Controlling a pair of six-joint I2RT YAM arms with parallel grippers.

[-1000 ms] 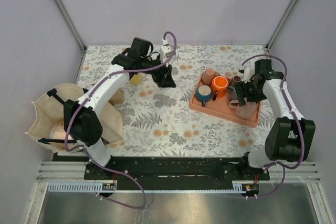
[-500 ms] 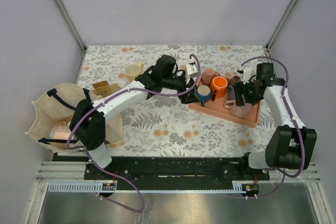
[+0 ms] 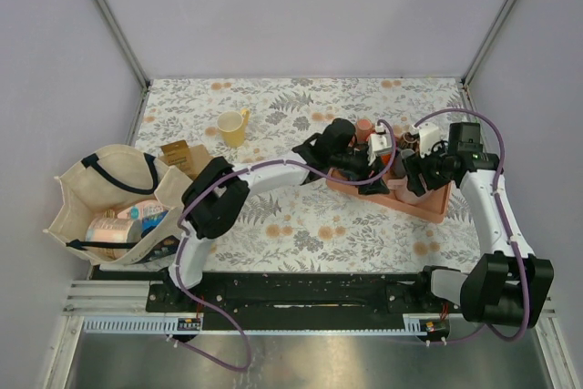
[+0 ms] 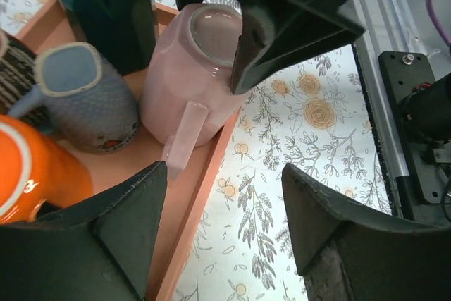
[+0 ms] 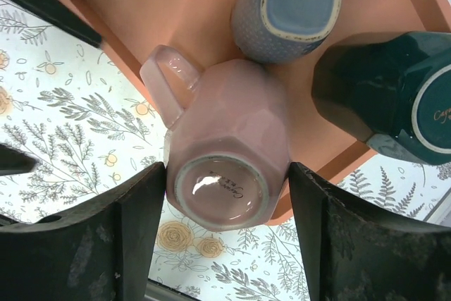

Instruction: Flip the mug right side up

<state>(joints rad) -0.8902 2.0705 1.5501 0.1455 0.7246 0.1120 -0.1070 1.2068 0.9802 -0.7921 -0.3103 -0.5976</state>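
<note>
A pink faceted mug stands upside down, base up, at the near edge of the orange tray. My right gripper has one finger on each side of its body and is shut on it. In the left wrist view the same mug shows with its handle pointing at the camera and a right finger against it. My left gripper is open and empty, low over the tray's near rim, just short of the handle. In the top view both grippers, left and right, meet over the tray.
The tray also holds an upside-down blue-grey mug, a dark teal mug and an orange mug. A yellow mug stands at the back left. A canvas bag and a small box sit at the left.
My left arm has swung from the back middle of the table to the right, over to the tray. My right gripper has stayed at the pink mug, shifting only slightly.
</note>
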